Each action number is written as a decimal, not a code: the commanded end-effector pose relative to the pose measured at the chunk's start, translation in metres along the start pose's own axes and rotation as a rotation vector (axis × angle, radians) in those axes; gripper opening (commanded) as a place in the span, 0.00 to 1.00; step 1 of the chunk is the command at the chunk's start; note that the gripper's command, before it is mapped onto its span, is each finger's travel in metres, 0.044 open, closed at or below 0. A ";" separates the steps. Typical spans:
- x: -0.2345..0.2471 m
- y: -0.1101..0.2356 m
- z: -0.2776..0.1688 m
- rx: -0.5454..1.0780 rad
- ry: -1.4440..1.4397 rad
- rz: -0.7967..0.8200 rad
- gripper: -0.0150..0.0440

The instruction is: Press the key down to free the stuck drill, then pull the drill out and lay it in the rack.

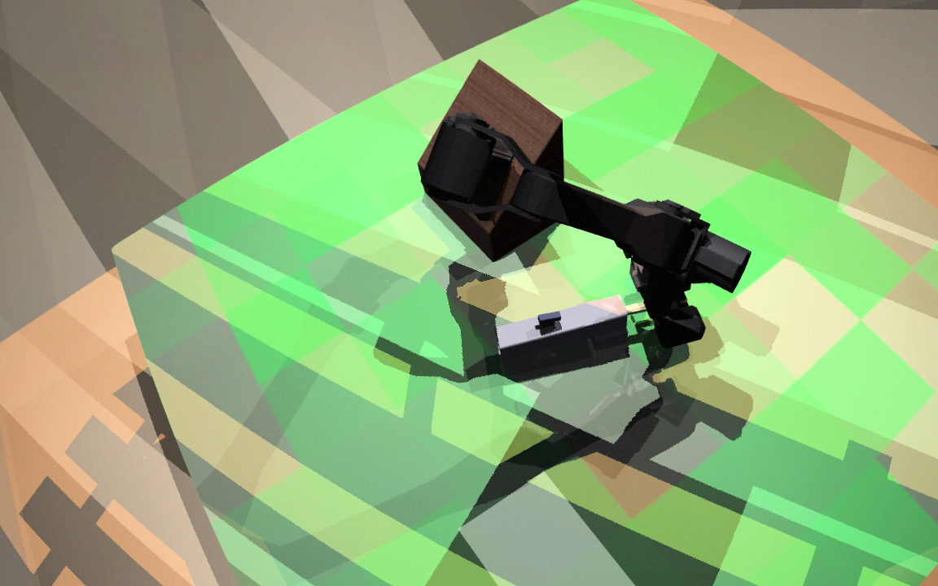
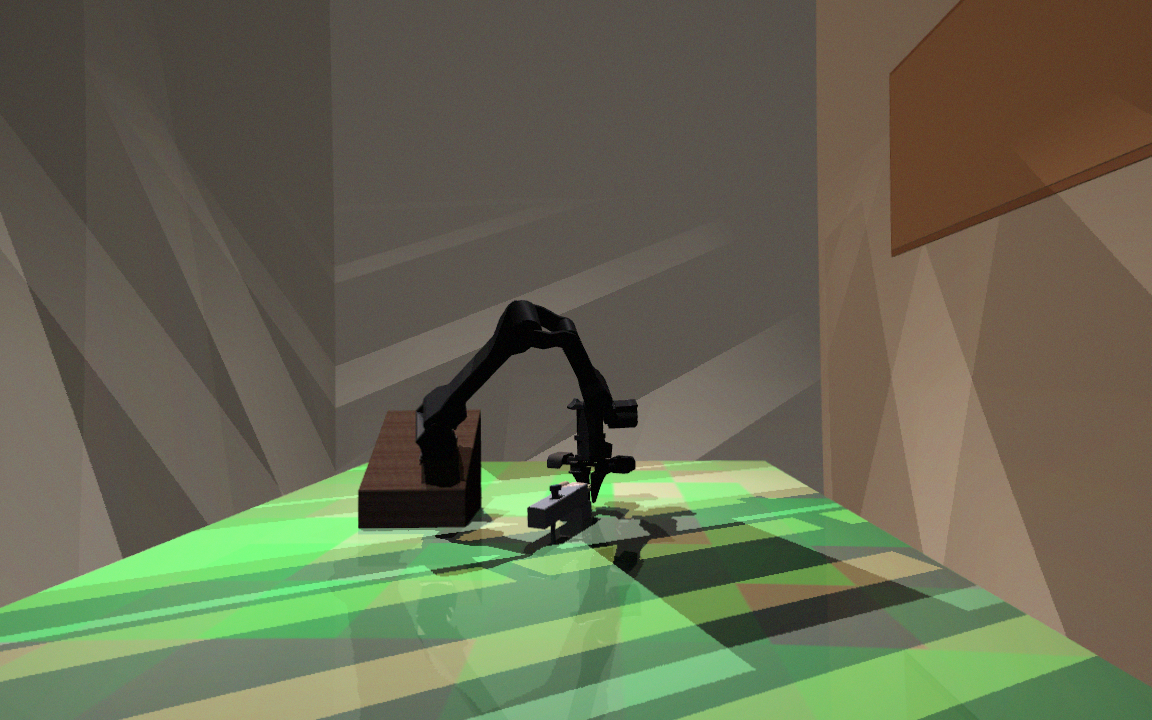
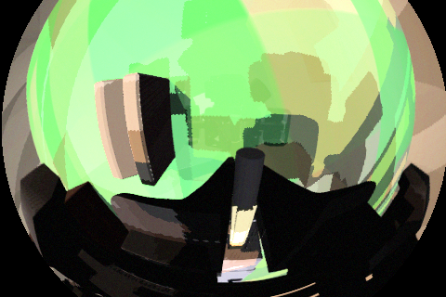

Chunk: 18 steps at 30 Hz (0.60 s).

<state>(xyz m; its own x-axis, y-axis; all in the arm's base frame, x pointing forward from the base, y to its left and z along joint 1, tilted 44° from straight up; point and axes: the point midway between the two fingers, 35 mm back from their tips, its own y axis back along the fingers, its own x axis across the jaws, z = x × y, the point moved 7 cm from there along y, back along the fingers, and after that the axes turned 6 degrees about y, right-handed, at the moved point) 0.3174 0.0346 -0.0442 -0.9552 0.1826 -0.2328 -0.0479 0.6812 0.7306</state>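
Green patchwork worktop (image 1: 356, 452) spreads wide around grey housing (image 1: 556, 336); end effector (image 1: 650, 314) clamped on drill (image 3: 247, 186) sticking from housing's end, key (image 1: 548, 319) on top

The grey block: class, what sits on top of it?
A small dark key sits on the grey block. The drill pokes out one end, held in the claw; its inner length is hidden.

Green patchwork table (image 1: 326, 437); on it, wooden block (image 1: 512, 131); grey housing (image 1: 559, 336)
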 end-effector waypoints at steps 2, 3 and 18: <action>0.000 0.000 0.000 0.000 0.000 0.000 0.25; 0.000 0.000 0.000 0.000 0.000 0.000 0.25; 0.001 0.004 0.000 0.005 0.003 0.001 0.25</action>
<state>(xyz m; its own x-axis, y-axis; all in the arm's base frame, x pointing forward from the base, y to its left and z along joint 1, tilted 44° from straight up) 0.3165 0.0364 -0.0430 -0.9570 0.1811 -0.2267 -0.0433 0.6835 0.7287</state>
